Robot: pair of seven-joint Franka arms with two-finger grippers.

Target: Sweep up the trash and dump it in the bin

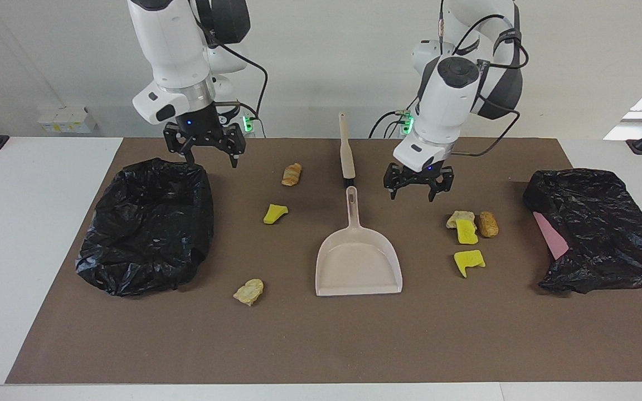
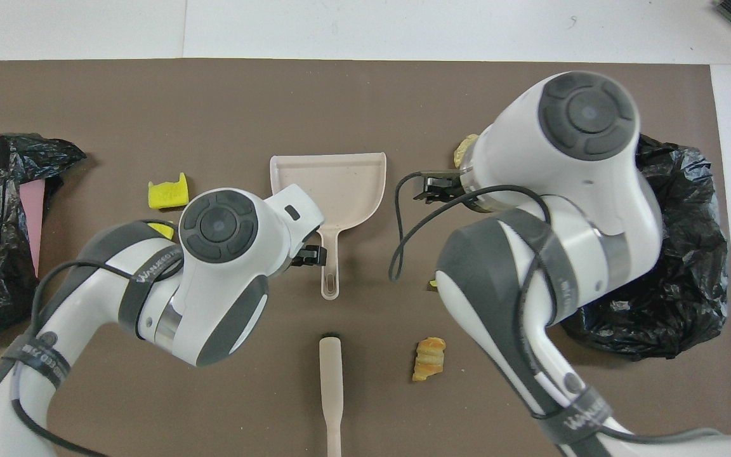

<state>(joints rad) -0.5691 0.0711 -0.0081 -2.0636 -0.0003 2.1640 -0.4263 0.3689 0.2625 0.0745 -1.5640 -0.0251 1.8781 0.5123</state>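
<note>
A dustpan (image 1: 358,262) is laid at the middle of the mat (image 1: 321,345), its handle turned toward the robots, and a brush (image 1: 346,147) is placed in line with that handle, nearer to the robots. A lined bin (image 1: 148,225) is set at the right arm's end and a second bagged bin (image 1: 594,228) at the left arm's end. Three scraps of trash (image 1: 291,174) are scattered between the dustpan and the right arm's bin. Four more scraps (image 1: 468,231) are grouped between the dustpan and the left arm's bin, three of them touching and one just beside, farther from the robots
</note>
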